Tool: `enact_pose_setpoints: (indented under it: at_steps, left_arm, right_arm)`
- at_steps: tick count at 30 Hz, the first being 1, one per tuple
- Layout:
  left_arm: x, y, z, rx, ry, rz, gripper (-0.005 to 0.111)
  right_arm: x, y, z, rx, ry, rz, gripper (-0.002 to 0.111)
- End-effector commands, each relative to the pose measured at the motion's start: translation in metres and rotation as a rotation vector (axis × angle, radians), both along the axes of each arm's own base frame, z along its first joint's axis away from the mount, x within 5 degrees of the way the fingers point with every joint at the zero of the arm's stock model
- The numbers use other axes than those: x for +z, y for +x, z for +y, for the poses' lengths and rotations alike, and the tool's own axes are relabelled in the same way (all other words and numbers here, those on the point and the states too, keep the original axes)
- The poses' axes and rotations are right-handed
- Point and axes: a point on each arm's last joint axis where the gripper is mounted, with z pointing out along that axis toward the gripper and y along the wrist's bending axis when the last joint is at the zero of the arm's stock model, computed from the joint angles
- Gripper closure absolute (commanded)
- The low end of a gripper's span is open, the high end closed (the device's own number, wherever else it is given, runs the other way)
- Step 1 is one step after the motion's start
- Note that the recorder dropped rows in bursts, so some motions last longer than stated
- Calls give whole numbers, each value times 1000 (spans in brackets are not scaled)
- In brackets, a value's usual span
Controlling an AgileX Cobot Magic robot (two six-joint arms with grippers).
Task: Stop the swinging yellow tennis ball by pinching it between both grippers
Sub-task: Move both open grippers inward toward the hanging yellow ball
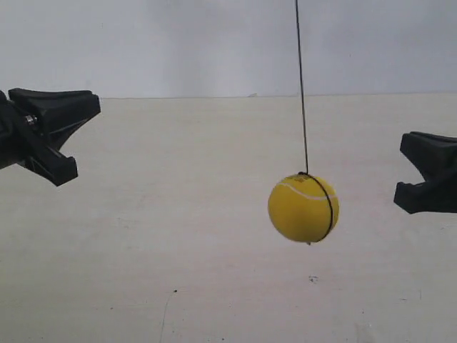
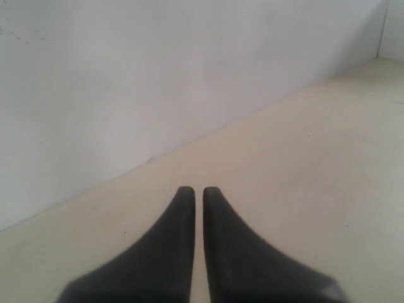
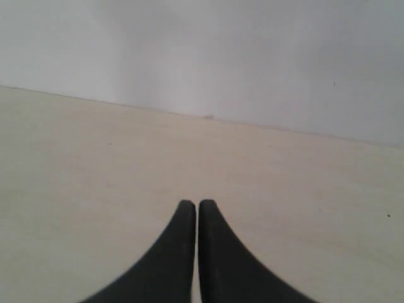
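Yellow, fuzzy: found the tennis ball [image 1: 303, 208] hanging on its dark string [image 1: 302, 86] over the pale tabletop [image 1: 178, 271], nearer the gripper at the exterior view's right [image 1: 403, 171] than the gripper at the exterior view's left [image 1: 80, 140], touching neither. Saw left gripper [image 2: 197, 189] and right gripper [image 3: 192, 203] each clenched on nothing. Judged the closing-in step not yet begun: needed both brought inward level with the ball, through open air, clear of string and tabletop.

We see soft, even light in all views, rather pale and washed out. The ball [image 1: 303, 208] is a little blurred and slightly darker below. In the wrist views the fingers [image 2: 180, 252] are flat black, soft-edged toward the camera.
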Motion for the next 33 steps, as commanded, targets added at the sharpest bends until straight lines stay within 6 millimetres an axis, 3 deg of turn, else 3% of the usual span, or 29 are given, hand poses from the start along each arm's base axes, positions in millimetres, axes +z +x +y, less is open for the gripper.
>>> enact_pose_setpoints:
  at_steps: [1, 5, 11, 18, 33]
  left_arm:
    - [-6, 8, -2, -26, -4, 31, 102]
    - [-11, 13, -6, -73, 7, 42, 102]
    - [-19, 18, -14, -186, 12, 70, 102]
    - [-30, 25, -16, -201, -8, 117, 102]
    - [-30, 32, -19, -249, 49, 106, 102]
  right_arm:
    - [-9, 6, 2, 10, -14, 41, 108]
    - [-18, 10, 8, 49, -17, 71, 108]
    - [-31, 7, 35, 157, -46, 93, 108]
    - [-48, 5, 59, 197, -102, 107, 108]
    - [-79, 26, 76, 203, -163, 203, 108]
